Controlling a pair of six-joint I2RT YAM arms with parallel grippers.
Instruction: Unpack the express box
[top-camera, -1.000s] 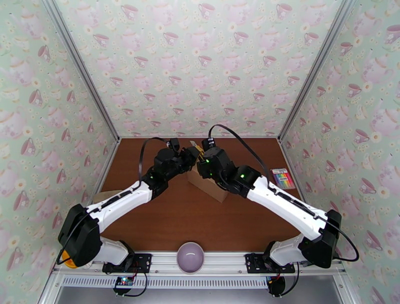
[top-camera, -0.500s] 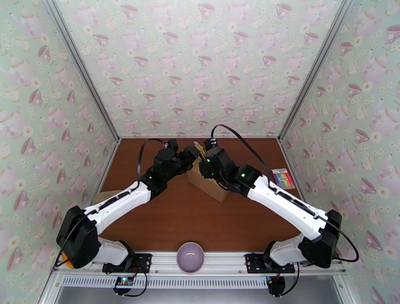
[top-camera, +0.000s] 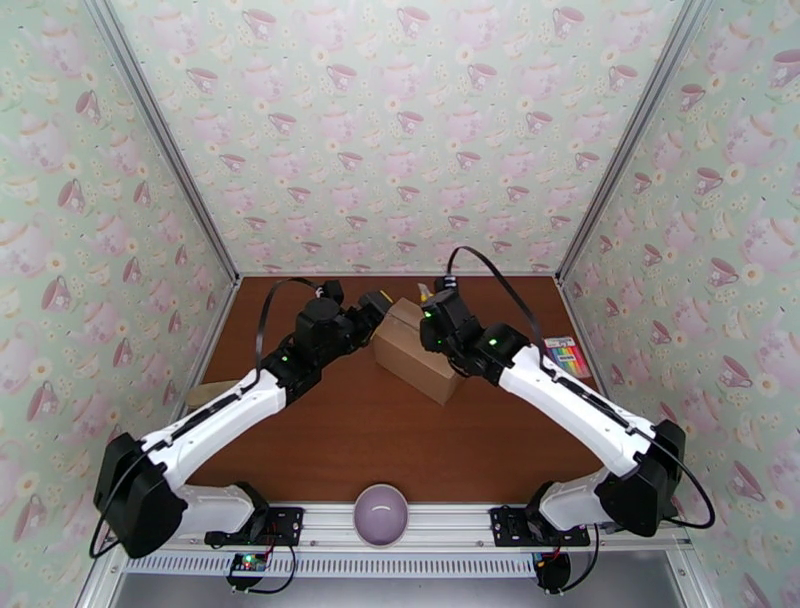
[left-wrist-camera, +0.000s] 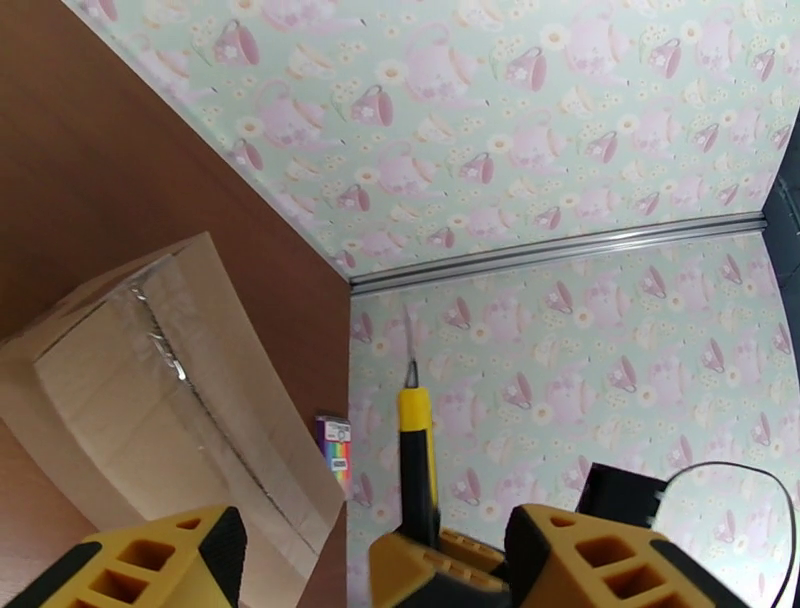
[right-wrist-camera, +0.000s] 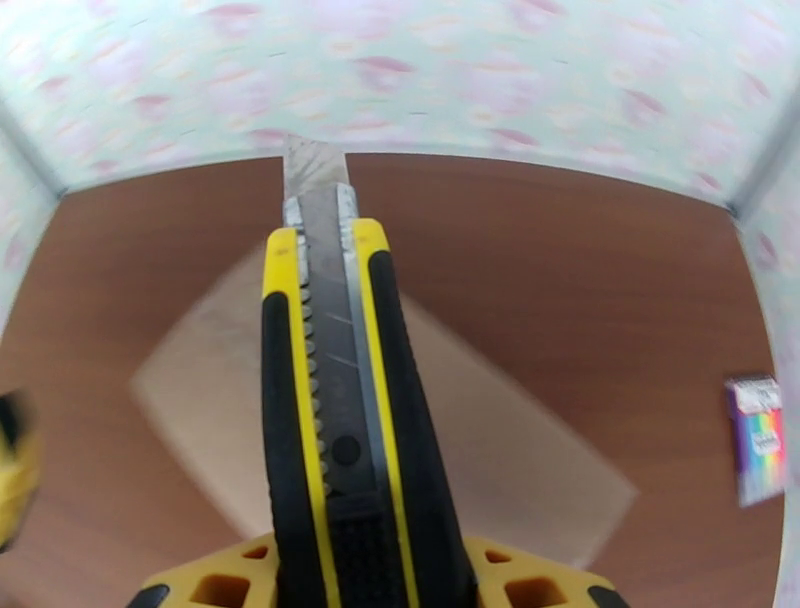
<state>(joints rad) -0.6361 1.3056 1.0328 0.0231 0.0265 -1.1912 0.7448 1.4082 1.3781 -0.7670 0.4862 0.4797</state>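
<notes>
On the table (top-camera: 400, 445), toward the back, I see the box (top-camera: 416, 352) lying closed, its taped seam on top. My left gripper (top-camera: 381, 302) hangs at its far-left corner, jaws spread and empty. My right gripper (right-wrist-camera: 370, 562) clamps a yellow knife (right-wrist-camera: 338, 400), blade out, above the box.

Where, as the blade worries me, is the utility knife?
In the right wrist view, the utility knife is clamped in the right claw, over the express box near the back middle of the table.
</notes>
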